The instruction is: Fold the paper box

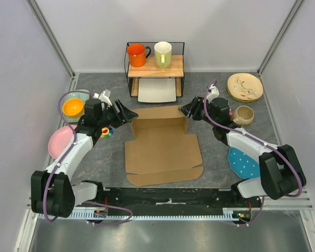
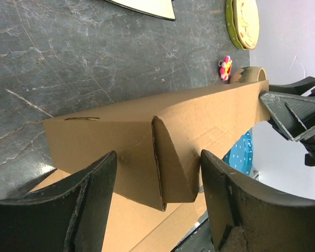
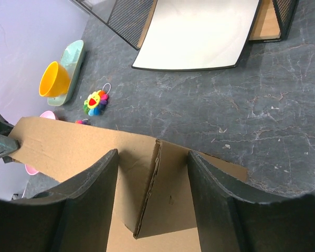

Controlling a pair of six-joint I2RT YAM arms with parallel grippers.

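Where upright, box (image 1: 163, 152) between end effectors (image 1: 129, 114) (image 1: 184, 110)

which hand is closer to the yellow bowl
Left. The left hand sits at the paper box's left corner near the yellow bowl; the right hand is at its right corner.

Top external: fixed, high behind the near edge, looking down over the whole table (image 1: 111, 160). Left wrist: close, rolled sideways, sighting rightward along the paper box (image 2: 147, 131). Right wrist: close, sighting leftward. Shared: the box's raised rear wall.
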